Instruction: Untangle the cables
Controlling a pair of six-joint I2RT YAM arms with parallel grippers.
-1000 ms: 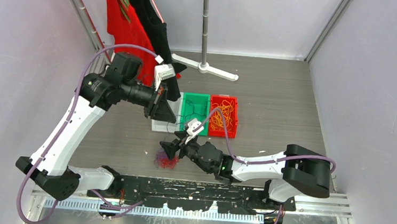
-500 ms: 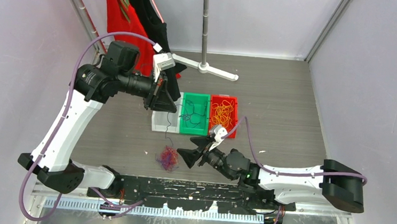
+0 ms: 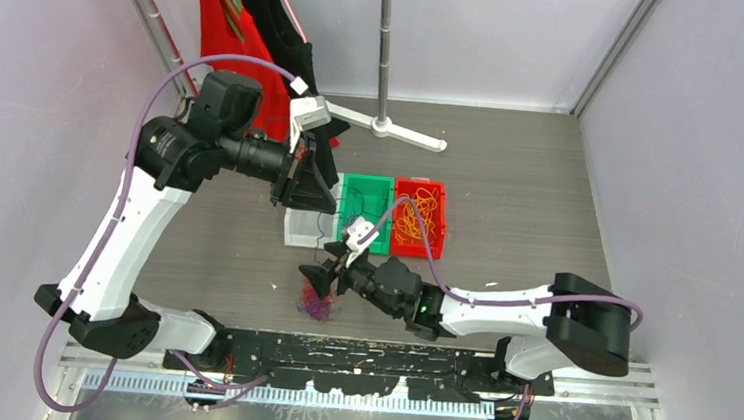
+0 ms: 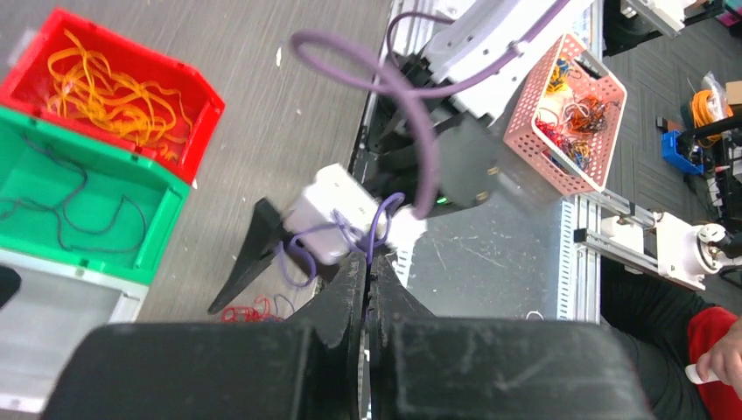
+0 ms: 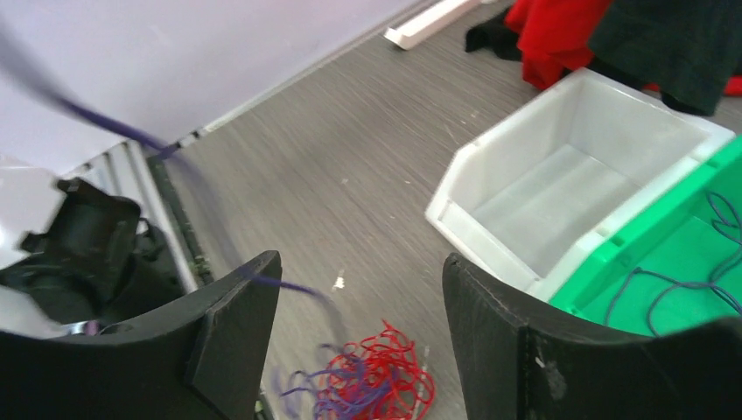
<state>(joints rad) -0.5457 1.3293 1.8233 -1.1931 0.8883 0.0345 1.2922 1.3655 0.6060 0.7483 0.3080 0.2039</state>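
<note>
Though it had retreated, the right hand (image 3: 322,278) overhangs the cables (image 3: 315,308) again.

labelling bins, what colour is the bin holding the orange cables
Red; the bin shows best in the left wrist view.

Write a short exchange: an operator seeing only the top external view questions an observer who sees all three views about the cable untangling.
Operator: Is the white bin, partly hidden by the left gripper, empty?
Observer: Yes, the right wrist view shows it bare inside.
Operator: Is the right gripper shut on the tangle?
Observer: No, its jaws stand open, with the red and purple tangle lying on the table below them, ungripped.
</note>
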